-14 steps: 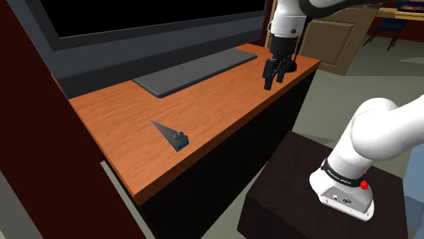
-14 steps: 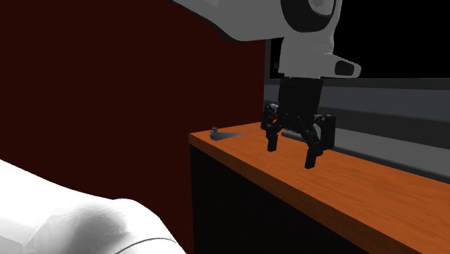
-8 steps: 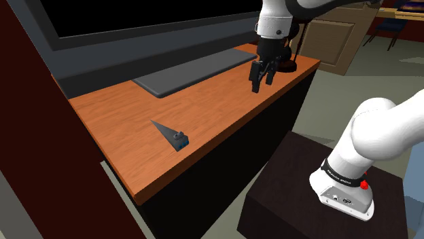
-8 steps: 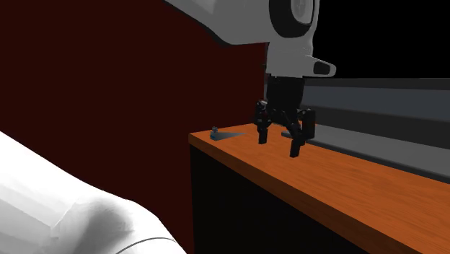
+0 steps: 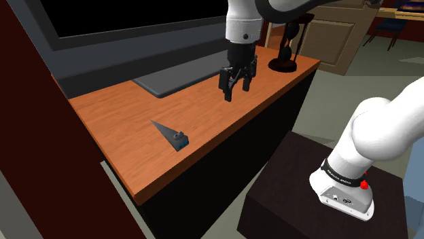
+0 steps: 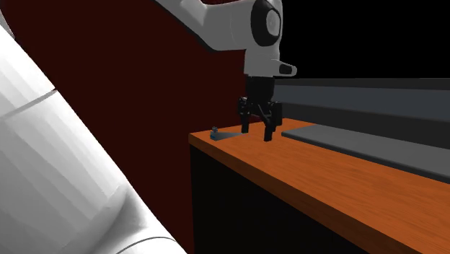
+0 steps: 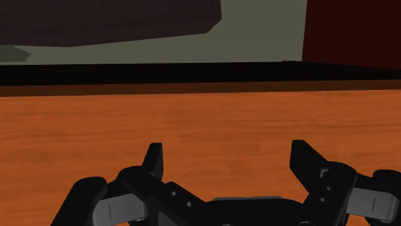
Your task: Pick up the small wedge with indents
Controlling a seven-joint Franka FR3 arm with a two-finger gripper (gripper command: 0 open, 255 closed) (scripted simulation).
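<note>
Shoulder view first. All-black two-finger gripper [image 5: 236, 92] up in the air over the orange-brown wooden desk top [image 5: 115, 115], just in front of the flat dark grey slab [image 5: 183, 73]. Fingers spread apart, nothing between them. Small dark grey wedge with a blue blocky end [image 5: 171, 134] flat on the desk, well in front of the slab and well apart from the gripper. Dark hourglass-shaped thing [image 5: 285, 51] upright past one end of the slab. Big dark screen [image 5: 136, 17] behind the slab. White arm base [image 5: 367, 149] on a dark brown box [image 5: 285, 204], far from the slab.

Second exterior view next. Gripper [image 6: 257, 132] low over the desk [image 6: 324, 187], just off the end of the slab [image 6: 360, 144]. Fingers apart here too, gripping nothing. Wedge [image 6: 216, 133] tiny, on the desk past the slab's end, beyond the gripper and close to the dark red wall [image 6: 144, 79].

Wrist view last. Gripper [image 7: 229, 164] pointing down at the desk. Black fingers [image 7: 153, 160] wide apart, bare orange wood [image 7: 193, 122] between them.
</note>
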